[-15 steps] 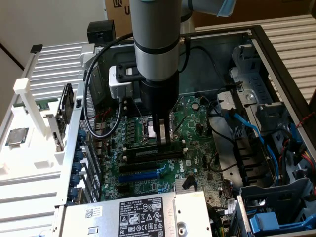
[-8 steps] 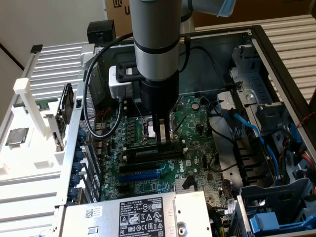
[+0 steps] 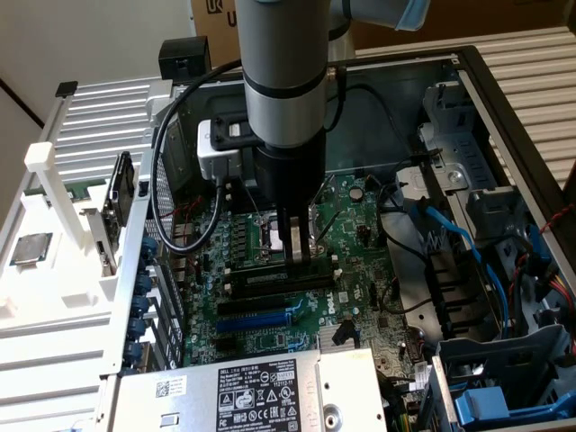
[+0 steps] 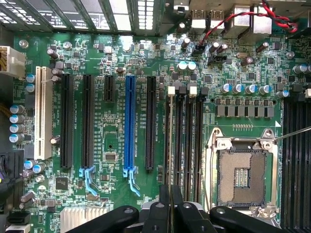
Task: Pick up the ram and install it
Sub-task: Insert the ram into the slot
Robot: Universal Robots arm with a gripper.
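My gripper (image 3: 294, 252) reaches straight down into the open computer case, over the black memory slots (image 3: 270, 281) of the green motherboard (image 3: 351, 225). In the wrist view its fingers (image 4: 164, 204) stand almost together. A thin strip seen edge-on, which I take for the ram (image 4: 170, 145), runs out from between them. It lies along the outermost of the memory slots (image 4: 190, 145), on the side away from the empty processor socket (image 4: 241, 174). I cannot tell whether it is seated or just above the slot.
Long expansion slots, one of them blue (image 4: 129, 126), lie beside the memory slots. A silver power supply (image 3: 243, 396) sits at the near edge, with blue cables (image 3: 468, 243) and drive cages on the exterior view's right. A white rack outside the case holds a processor chip (image 3: 30, 249).
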